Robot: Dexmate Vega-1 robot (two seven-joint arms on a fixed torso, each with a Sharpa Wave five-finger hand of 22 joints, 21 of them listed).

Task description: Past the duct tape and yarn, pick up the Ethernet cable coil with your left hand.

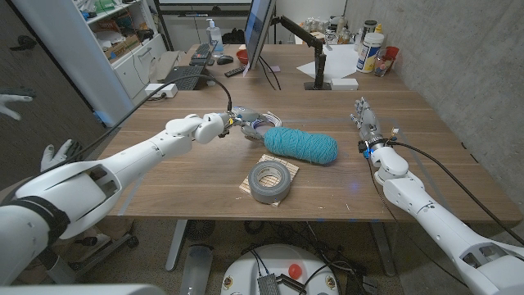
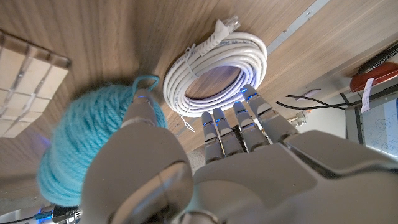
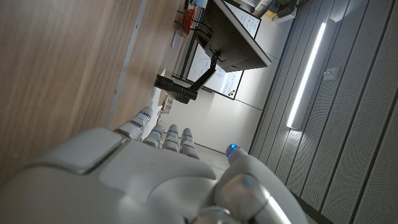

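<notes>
Grey duct tape [image 1: 273,180] sits closest to the robot, lying flat on a small pale slatted mat [image 1: 255,182] on the wooden table [image 1: 180,184]. Just past it is the ball of blue-green yarn [image 1: 301,144], lying on its side. Right behind the yarn is the white Ethernet cable coil [image 2: 214,71], flat on the table and tied in a ring with a plug sticking out. The left hand [image 1: 214,126] has reached over to the coil. In the left wrist view its fingers [image 2: 239,124] stretch out straight to the near edge of the ring, and its thumb [image 2: 142,106] is by the yarn. The fingers are spread and hold nothing. I cannot tell if the tips touch the cable. The right hand [image 1: 363,117] is far off on the other side of the table, fingers out straight, holding nothing. Way at the back stand a monitor [image 1: 259,31] and some bottles [image 1: 370,47].
</notes>
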